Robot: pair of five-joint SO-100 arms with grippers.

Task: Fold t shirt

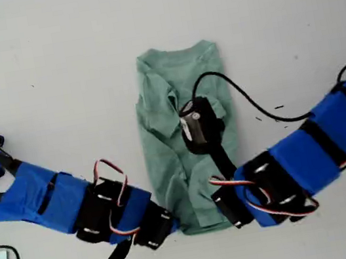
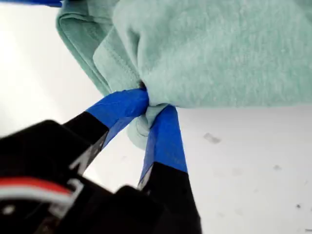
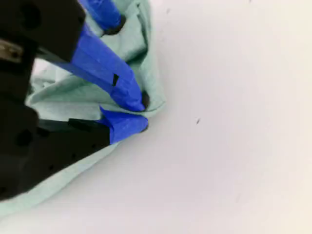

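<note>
Lying folded into a narrow strip at the centre of the exterior view, the t shirt (image 1: 178,102) rests on the white surface (image 1: 48,57) — my first gripper (image 2: 152,108) and my second gripper (image 3: 139,112) each pinch a bottom corner.

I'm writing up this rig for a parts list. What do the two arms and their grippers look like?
Both arms are black-bodied, with long segments wrapped in blue tape and red, white and black wires looping at the joints. My first gripper and my second gripper have black fingers with blue-taped tips. In the exterior view, a black cable runs across the table from a black wrist block over the t shirt.
</note>
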